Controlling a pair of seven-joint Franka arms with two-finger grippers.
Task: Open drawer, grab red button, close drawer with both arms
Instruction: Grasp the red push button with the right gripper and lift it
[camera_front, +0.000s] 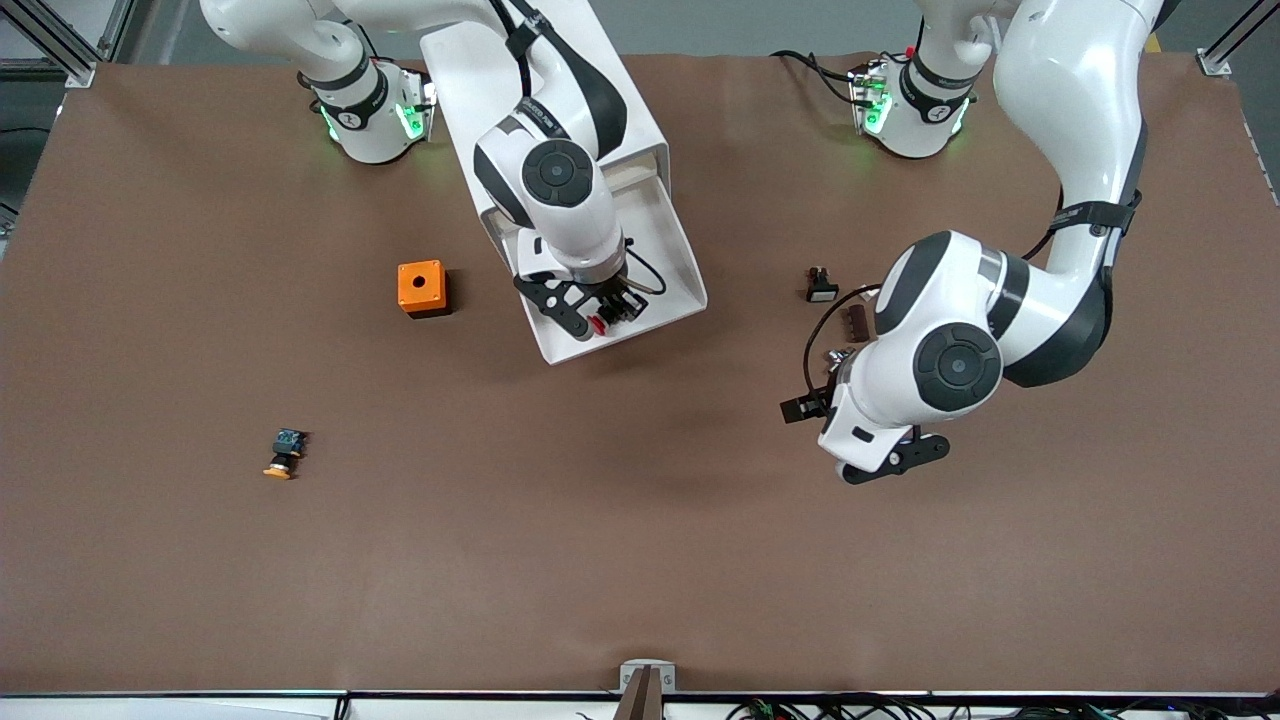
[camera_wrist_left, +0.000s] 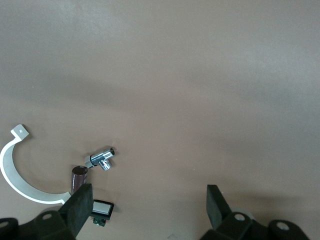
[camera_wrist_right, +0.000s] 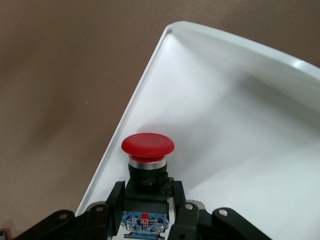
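The drawer (camera_front: 672, 255) stands pulled out of the white cabinet (camera_front: 455, 75) toward the front camera, a shallow white tray (camera_wrist_right: 240, 125). In it, near its front corner, the button (camera_front: 598, 323) lies with its red cap (camera_wrist_right: 147, 144) showing. My right gripper (camera_front: 603, 312) is down in the drawer, shut on the button's black body (camera_wrist_right: 146, 192), and the bluish end sits between the fingers. My left gripper (camera_front: 890, 460) hangs open over bare table toward the left arm's end, with nothing between its fingers (camera_wrist_left: 147, 202).
An orange cube with a hole (camera_front: 422, 288) sits beside the drawer toward the right arm's end. An orange-capped button (camera_front: 283, 455) lies nearer the front camera. A white-faced switch (camera_front: 821, 285), a brown cylinder (camera_front: 857, 322) and a metal piece (camera_wrist_left: 101, 158) lie near the left arm.
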